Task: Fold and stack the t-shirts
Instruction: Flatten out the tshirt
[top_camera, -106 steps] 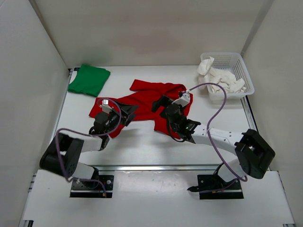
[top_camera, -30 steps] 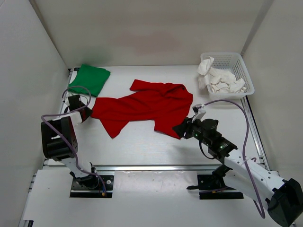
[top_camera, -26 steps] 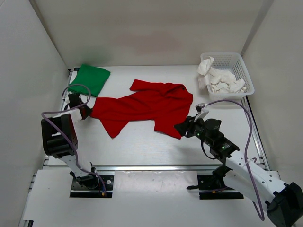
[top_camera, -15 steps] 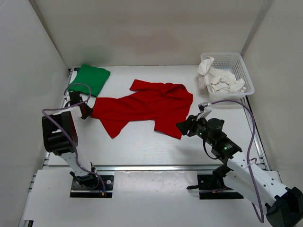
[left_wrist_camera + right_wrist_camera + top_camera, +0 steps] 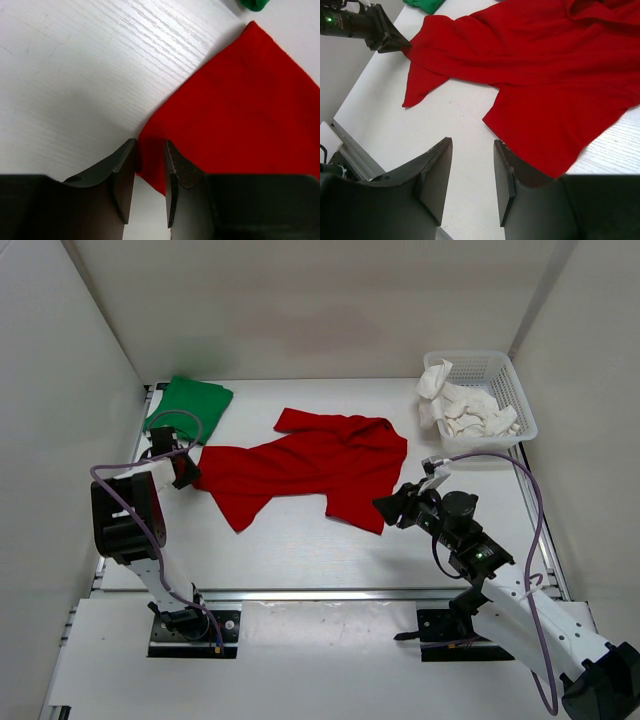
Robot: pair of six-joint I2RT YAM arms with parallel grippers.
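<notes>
The red t-shirt lies spread and rumpled in the middle of the table. My left gripper is low at its left corner. In the left wrist view its jaws stand apart, open, with the red cloth's corner edge lying between the tips. My right gripper hovers open just off the shirt's lower right hem, with bare table between its fingers. The green t-shirt lies folded at the back left. The white t-shirt is bunched up in the basket.
A white mesh basket stands at the back right corner. White walls close in the left, back and right sides. A metal rail runs along the near edge. The right wrist view also shows the left gripper.
Both grippers left the middle of the red shirt, which now lies flatter. In the last second the left gripper slid farther back along the shirt's left corner; the right gripper drifted slightly right.
</notes>
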